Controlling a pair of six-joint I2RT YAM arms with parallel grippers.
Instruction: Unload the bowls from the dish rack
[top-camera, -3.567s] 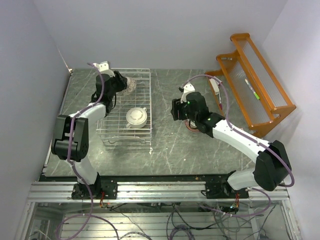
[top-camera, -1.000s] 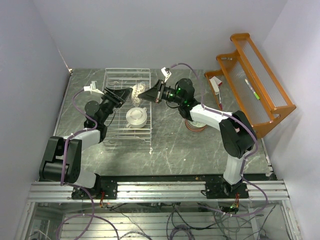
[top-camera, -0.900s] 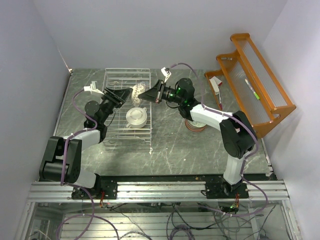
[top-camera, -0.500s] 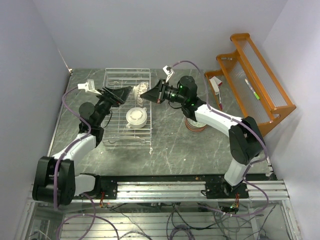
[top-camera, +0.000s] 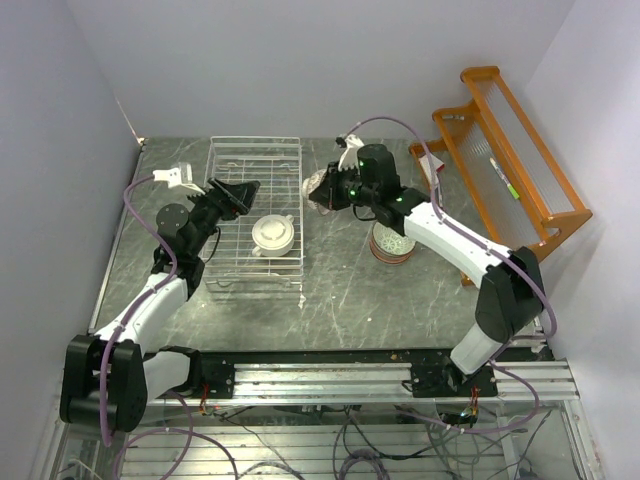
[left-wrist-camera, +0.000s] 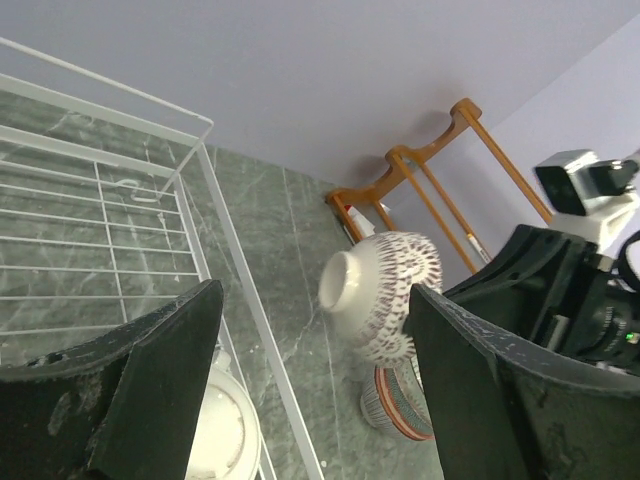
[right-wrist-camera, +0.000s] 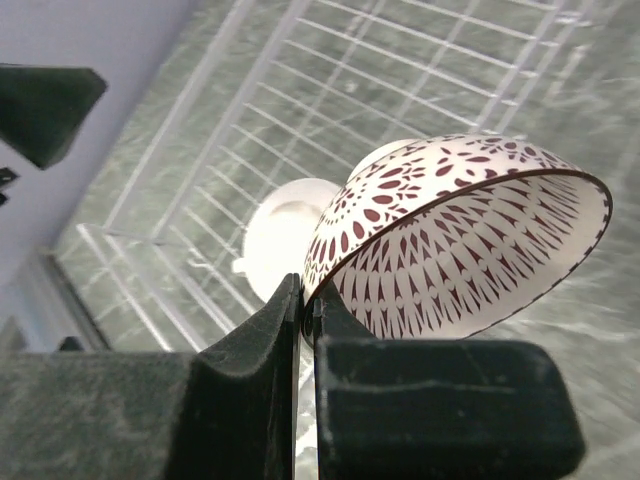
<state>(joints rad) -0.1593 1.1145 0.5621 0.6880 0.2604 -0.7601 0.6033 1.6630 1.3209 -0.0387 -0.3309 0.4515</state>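
**Patterned bowl held clear of the rack, one cream bowl inside it**

The right gripper (right-wrist-camera: 303, 300) is clamped on the rim of the patterned bowl (right-wrist-camera: 450, 240), with one finger inside the wall and one outside. The bowl hangs in the air tipped on its side. The left wrist view shows its foot and its dark-red-on-white pattern (left-wrist-camera: 385, 295). From above, the bowl (top-camera: 318, 188) is just past the right side of the dish rack (top-camera: 255, 140), over the bare table (top-camera: 340, 290).

The left gripper (top-camera: 245, 192) hovers above the rack with its jaws spread wide and nothing between them. In its own camera the two dark fingers (left-wrist-camera: 160, 390) frame the held bowl without touching it.

The dish rack is a white wire basket on the left half of the table. One cream bowl (top-camera: 271, 234) lies in its near right part and seems to be foot-up. A small handle sticks out at its side.

A stack of bowls (top-camera: 390, 243) sits nested on the table to the right of the rack, under the right arm. The top one is patterned and there is a reddish-brown band low down. How many bowls are in the stack cannot be told.

The orange shelf rack (top-camera: 510, 170) leans at the far right edge of the table, well apart from the bowls.
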